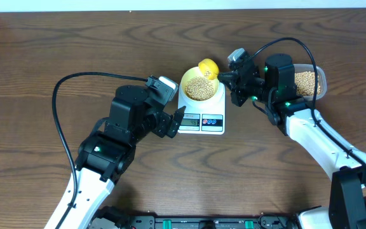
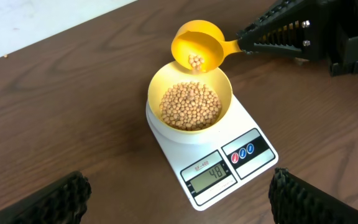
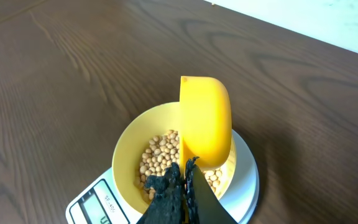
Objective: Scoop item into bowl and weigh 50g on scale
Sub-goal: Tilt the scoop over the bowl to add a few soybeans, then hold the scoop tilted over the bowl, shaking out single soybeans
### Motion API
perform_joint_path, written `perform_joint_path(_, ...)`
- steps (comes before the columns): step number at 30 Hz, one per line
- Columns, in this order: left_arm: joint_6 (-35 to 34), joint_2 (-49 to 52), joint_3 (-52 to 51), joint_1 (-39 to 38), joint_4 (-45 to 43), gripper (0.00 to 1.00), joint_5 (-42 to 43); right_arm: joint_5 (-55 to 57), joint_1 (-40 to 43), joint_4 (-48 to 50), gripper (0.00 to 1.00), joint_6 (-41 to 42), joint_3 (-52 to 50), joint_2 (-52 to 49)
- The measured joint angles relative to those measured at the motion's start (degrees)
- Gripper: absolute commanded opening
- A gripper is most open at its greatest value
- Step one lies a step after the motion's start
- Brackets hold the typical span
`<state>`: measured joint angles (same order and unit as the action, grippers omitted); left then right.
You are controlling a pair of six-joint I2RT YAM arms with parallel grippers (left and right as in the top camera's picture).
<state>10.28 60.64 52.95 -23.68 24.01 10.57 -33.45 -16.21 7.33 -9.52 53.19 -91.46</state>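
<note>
Overhead view: left gripper (image 1: 175,123) stands with jaws spread wide, holding nothing, just beside the near-left corner of the scale (image 1: 202,124) on the table (image 1: 56,51). The display reads 48. The bowl (image 2: 157,93) sits on the scale's far part, well filled with beans (image 2: 190,106). Beyond it the right gripper (image 2: 253,38), clamped on the handle of the yellow scoop (image 2: 197,43), holds it tilted over the bowl's far rim, a few beans at its lip. Far right, a clear tub (image 1: 319,83) holds more beans.

One scale (image 2: 166,142), one bowl (image 2: 221,86), one scoop (image 2: 199,45), one tub (image 1: 321,81), two arms, left (image 1: 124,117) and right (image 1: 310,130), beans (image 2: 190,107) past counting.
</note>
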Motion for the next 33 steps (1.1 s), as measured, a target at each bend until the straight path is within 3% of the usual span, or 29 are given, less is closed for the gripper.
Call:
perform_joint_path(13, 0.00, 0.00, 0.00, 0.00, 0.00, 0.94, 0.00, 0.00, 0.00, 0.00, 0.01, 0.63, -0.02, 0.00)
perform_joint_path(22, 0.00, 0.00, 0.00, 0.00, 0.00, 0.94, 0.00, -0.31, 1.16, 0.63, 0.01, 7.58, 0.00, 0.00)
perform_joint_path(33, 0.00, 0.00, 0.00, 0.00, 0.00, 0.94, 0.00, -0.68, 1.51, 0.68, 0.01, 9.84, 0.00, 0.00)
